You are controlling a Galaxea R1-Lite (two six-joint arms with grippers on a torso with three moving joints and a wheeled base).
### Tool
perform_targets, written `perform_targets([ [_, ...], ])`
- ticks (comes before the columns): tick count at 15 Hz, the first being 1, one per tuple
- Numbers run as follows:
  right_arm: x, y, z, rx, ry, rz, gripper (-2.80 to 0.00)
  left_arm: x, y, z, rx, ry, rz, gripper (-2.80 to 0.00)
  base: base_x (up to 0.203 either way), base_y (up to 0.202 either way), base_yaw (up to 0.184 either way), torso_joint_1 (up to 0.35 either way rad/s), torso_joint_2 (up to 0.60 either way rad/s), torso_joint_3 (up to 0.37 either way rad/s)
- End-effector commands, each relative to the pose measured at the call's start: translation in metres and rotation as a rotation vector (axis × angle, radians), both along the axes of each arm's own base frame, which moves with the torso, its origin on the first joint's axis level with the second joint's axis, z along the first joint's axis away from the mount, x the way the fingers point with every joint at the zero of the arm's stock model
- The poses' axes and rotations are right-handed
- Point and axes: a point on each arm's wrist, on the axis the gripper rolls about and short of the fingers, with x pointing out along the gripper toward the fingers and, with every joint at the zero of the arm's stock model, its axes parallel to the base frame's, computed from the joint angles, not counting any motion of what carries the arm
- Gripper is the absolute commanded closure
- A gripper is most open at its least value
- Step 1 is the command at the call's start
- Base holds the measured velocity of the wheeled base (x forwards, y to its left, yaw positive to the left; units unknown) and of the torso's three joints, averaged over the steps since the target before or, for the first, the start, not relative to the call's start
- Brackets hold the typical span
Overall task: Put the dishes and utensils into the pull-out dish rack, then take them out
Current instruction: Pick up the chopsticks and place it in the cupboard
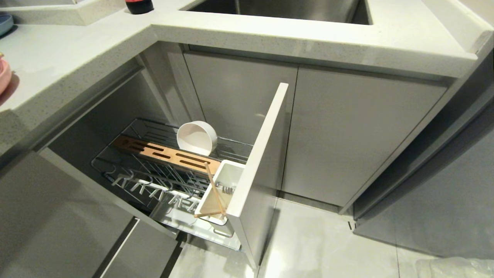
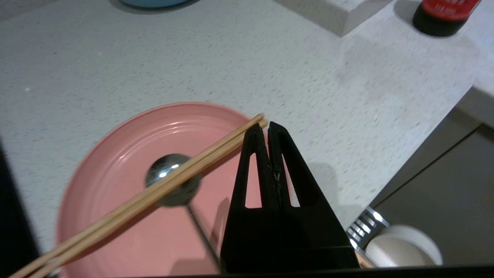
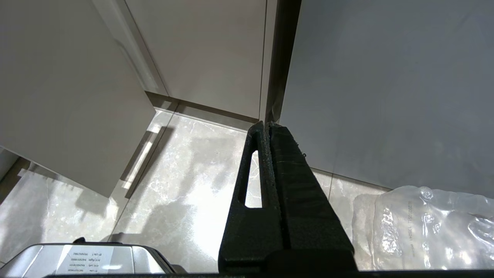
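- Head view: the pull-out dish rack is seen drawn out from under the countertop, with its pale grey front panel standing upright at the rack's end.
- A cream-white bowl is seen tipped on its side in the rack, just behind the slotted wooden strip.
- Chopsticks are seen leaning crossed in the white utensil cup, where a metal utensil handle is also visible.
- Neither arm is visible in the head view.
- Left wrist view: the left gripper is seen above the countertop with its fingers pressed together, the tips touching the end of a pair of chopsticks; whether they are pinched cannot be told.
- These chopsticks lie across a salmon-pink plate, over the bowl of a dark metal spoon resting on the plate.
- Right wrist view: the right gripper is seen pressed together and empty, over the tiled floor beside the cabinet doors.
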Motion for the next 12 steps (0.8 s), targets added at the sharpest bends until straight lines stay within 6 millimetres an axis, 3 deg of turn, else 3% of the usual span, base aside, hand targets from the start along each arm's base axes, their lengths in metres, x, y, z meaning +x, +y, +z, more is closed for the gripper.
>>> perform_targets([
  [1, 0.000, 0.000, 0.000, 0.000, -0.001, 0.001, 0.00, -0.013, 0.011, 0.005, 0.013, 0.008, -0.010, 0.00, 0.000, 0.000, 0.000, 0.000, 0.00, 0.000],
  [7, 0.000, 0.000, 0.000, 0.000, -0.001, 0.001, 0.00, -0.041, 0.027, 0.003, 0.167, 0.128, -0.135, 0.00, 0.000, 0.000, 0.000, 0.000, 0.00, 0.000],
  [12, 0.000, 0.000, 0.000, 0.000, -0.001, 0.001, 0.00, -0.047, 0.040, -0.010, 0.237, 0.252, -0.199, 0.00, 0.000, 0.000, 0.000, 0.000, 0.00, 0.000],
])
